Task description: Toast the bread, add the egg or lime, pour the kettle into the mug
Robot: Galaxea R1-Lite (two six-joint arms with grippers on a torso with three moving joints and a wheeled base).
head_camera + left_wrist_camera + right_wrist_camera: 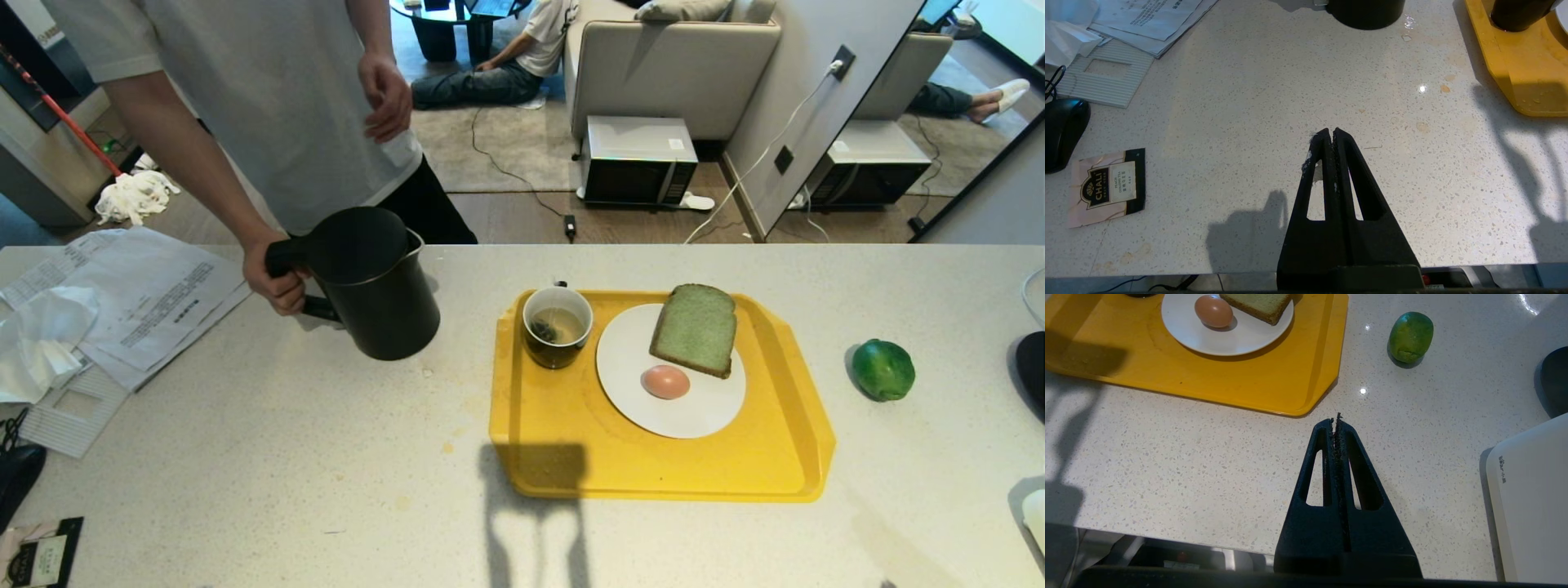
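Beyond the closed right gripper (1337, 421), tray (1274, 392), lime (1410, 336) alongside

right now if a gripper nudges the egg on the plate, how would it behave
The egg probably rolls: it lies loose on its side on the smooth white plate. It looks slippery and fragile. The bread close behind might stop it.

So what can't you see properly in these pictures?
- Kettle: head view, the person's hand covers its handle; whether it holds water is hidden.
- Mug: left wrist view, top edge crops it.
- White appliance: right wrist view, edge crops it; unidentifiable.
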